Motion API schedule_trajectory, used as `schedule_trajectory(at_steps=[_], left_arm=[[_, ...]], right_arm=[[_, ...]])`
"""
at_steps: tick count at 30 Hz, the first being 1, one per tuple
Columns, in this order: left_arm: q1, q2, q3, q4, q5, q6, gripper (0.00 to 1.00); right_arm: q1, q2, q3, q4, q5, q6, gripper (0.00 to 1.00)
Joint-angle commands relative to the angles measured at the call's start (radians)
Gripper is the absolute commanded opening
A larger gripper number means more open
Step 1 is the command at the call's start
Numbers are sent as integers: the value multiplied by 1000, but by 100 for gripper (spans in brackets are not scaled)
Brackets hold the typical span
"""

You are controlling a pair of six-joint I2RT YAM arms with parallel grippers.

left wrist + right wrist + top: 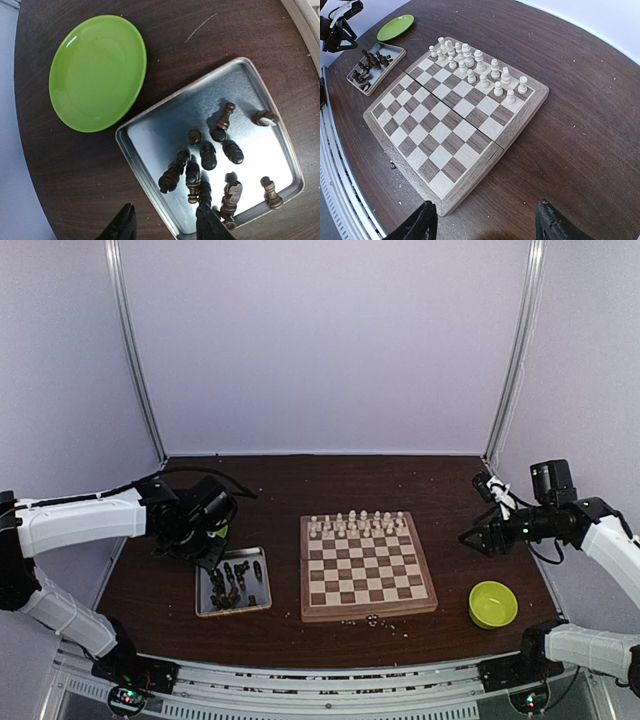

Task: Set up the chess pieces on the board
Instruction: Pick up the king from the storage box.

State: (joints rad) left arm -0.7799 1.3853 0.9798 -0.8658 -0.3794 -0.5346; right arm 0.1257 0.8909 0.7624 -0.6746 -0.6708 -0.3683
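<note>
Hovering L hand (165,216) over tray (160,132) corner; R hand (485,209) spread.

Soft, even light from overhead brightens the pale lilac enclosure walls (320,340), while the dark brown wooden table (280,490) stays dim. The top view is slightly grainy. In the left wrist view, the silver rectangular metal tray (150,135) glares white on its right side, with dark chess pieces across its middle. The glossy round green plate (97,72) shows 1 small highlight. Both wrist views bend at their edges, skewing the square wooden checkered chessboard (445,145).
</note>
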Motion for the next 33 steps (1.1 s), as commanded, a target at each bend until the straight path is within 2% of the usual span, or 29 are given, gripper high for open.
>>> schedule_trajectory(at_steps=[1, 5, 10, 33], left_arm=[[74, -38, -32, 37, 108, 71, 41], [151, -48, -41, 60, 182, 137, 35], [189, -23, -36, 86, 267, 186, 38], [195, 121, -53, 88, 248, 225, 23]], right_arm=[[-6, 25, 16, 30, 48, -15, 67], [-6, 48, 16, 35, 20, -15, 66], [-6, 93, 25, 29, 18, -28, 65], [15, 106, 35, 13, 40, -63, 64]])
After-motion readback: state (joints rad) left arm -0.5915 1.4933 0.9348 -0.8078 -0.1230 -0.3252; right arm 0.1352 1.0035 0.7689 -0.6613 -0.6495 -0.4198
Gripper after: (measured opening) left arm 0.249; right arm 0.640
